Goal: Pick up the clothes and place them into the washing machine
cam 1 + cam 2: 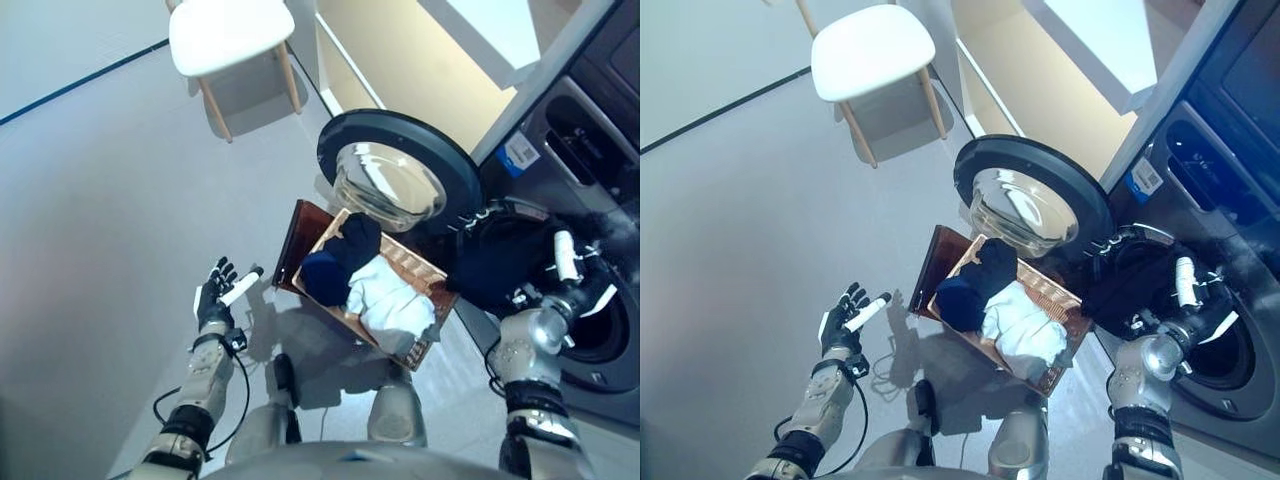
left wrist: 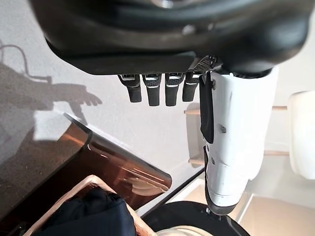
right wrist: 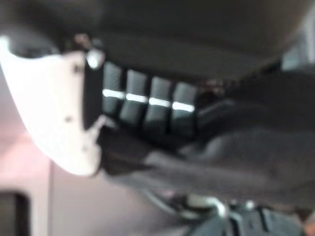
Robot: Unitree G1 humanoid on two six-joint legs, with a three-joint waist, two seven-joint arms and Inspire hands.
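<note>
A wooden basket (image 1: 417, 266) stands on a low reddish-brown table before the washing machine (image 1: 600, 340). It holds a dark blue garment (image 1: 338, 262) and a white one (image 1: 390, 302). My right hand (image 1: 572, 278) is at the rim of the machine's round opening, shut on a dark garment (image 1: 498, 262) that hangs bunched between the basket and the drum. In the right wrist view its fingers (image 3: 147, 101) curl against that dark cloth (image 3: 221, 164). My left hand (image 1: 216, 299) hovers open over the floor left of the basket, fingers (image 2: 157, 91) straight, holding nothing.
The machine's round glass door (image 1: 393, 172) stands swung open just behind the basket. A white chair with wooden legs (image 1: 230, 38) sits farther back on the grey floor. A pale cabinet (image 1: 430, 50) lines the wall beside the machine.
</note>
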